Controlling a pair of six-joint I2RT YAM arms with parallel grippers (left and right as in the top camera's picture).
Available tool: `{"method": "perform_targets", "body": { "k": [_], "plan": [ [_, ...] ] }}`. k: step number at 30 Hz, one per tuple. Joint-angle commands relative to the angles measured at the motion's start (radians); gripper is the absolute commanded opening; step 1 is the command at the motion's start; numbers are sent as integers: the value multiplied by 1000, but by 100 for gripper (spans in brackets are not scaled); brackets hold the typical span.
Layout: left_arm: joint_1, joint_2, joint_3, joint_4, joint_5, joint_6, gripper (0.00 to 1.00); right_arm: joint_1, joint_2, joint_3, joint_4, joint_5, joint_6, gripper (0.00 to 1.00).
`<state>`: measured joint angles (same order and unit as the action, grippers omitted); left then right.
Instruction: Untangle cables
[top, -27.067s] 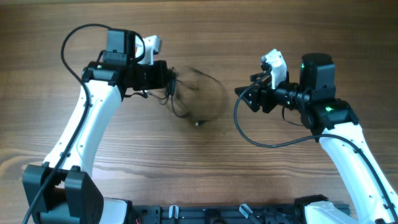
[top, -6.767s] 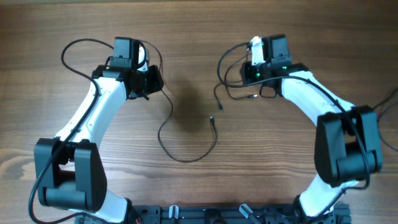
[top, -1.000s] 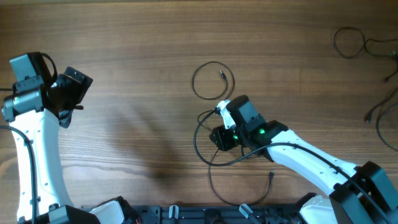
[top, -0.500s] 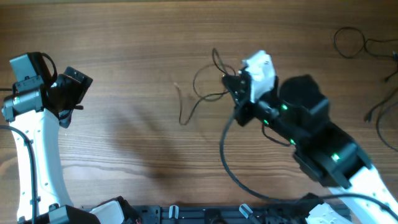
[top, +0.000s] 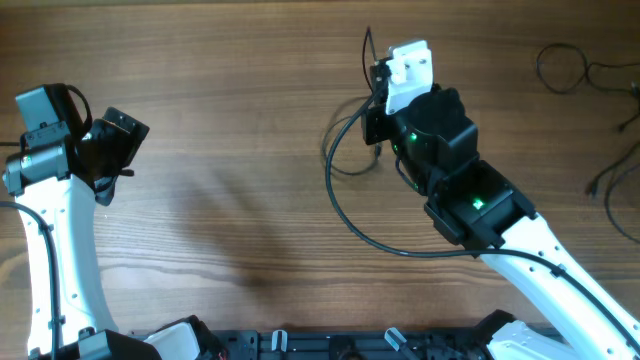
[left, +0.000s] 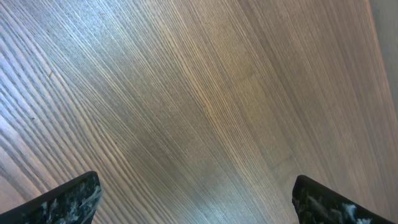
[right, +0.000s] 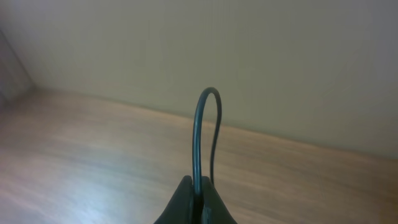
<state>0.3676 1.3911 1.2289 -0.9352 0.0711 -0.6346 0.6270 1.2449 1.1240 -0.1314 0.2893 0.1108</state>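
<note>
**Cable and right tool.** A thin black cable (right: 196, 137) rises as a narrow upright loop from between the fingers of the right tool (right: 198, 202). The fingers are pressed fully together, pinching both strands at the foot of the loop. In the wrist view the loop stands against a pale wall, with the table (right: 93, 143) running off below and beyond the tool. From overhead, a narrow loop of the same cable (top: 368, 42) pokes out past the tip of the right tool (top: 376, 75). A fine strand also shows just behind the tool, but there it cannot be told clearly from the wiring. The held part appears raised off the table; whether any other part of the cable touches the table cannot be told.

**Arm lead.** A thicker black lead (top: 345, 215) leaves the body of the right tool. It sweeps in a wide curve behind and to the left of the tool and runs on over the white arm.

**Loose cables.** More thin black cords, the loose cables (top: 560, 68), lie in open loops on the table well to the right of the right tool, near the table's far right corner. Their plugs are too small to make out.

**Left tool.** The left tool (top: 120, 140) hangs well to the left of the right tool, over bare wood. Its wrist view shows the left tool (left: 196, 199) with its jaws spread wide. One fingertip (left: 68, 198) sits at each lower corner of the view, with only wood grain between them, and it holds nothing.
</note>
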Motion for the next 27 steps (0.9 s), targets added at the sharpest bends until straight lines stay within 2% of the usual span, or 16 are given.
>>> {"method": "perform_targets", "body": {
  "k": [1, 4, 8, 10, 15, 16, 17, 19, 20, 21, 22, 23, 25, 27],
  "plan": [
    [1, 1, 5, 2, -17, -10, 100, -9, -27, 9, 21, -13, 51, 4],
    [1, 1, 5, 2, -17, -10, 99, -71, -10, 9, 19, 1, 47, 4],
    [1, 1, 5, 2, -17, -10, 100, -188, 95, 9, 19, 27, 49, 4],
    [1, 1, 5, 2, -17, -10, 100, -224, 201, 8, 1, 21, 49, 4],
    [1, 1, 5, 2, -17, -10, 100, -233, 496, 8, -189, -105, 49, 8],
    [1, 1, 5, 2, -17, -10, 100, -234, 533, 8, -208, -108, 49, 13],
    [1, 1, 5, 2, -17, -10, 100, -234, 567, 8, -224, -115, 48, 24],
    [1, 1, 5, 2, -17, -10, 100, -234, 582, 8, -225, -148, 34, 51],
    [1, 1, 5, 2, -17, -10, 100, -234, 584, 8, -222, -167, -7, 68],
    [1, 1, 5, 2, -17, -10, 100, -234, 584, 8, -223, -169, -15, 78],
    [1, 1, 5, 2, -17, -10, 100, -234, 584, 8, -232, -169, -14, 92],
    [1, 1, 5, 2, -17, -10, 100, -234, 584, 8, -245, -169, -14, 98],
    [1, 1, 5, 2, -17, -10, 100, -234, 584, 2, -258, -230, -19, 100],
    [1, 1, 5, 2, -17, -10, 100, -234, 591, -21, -254, -430, -156, 100]
  ]
}}
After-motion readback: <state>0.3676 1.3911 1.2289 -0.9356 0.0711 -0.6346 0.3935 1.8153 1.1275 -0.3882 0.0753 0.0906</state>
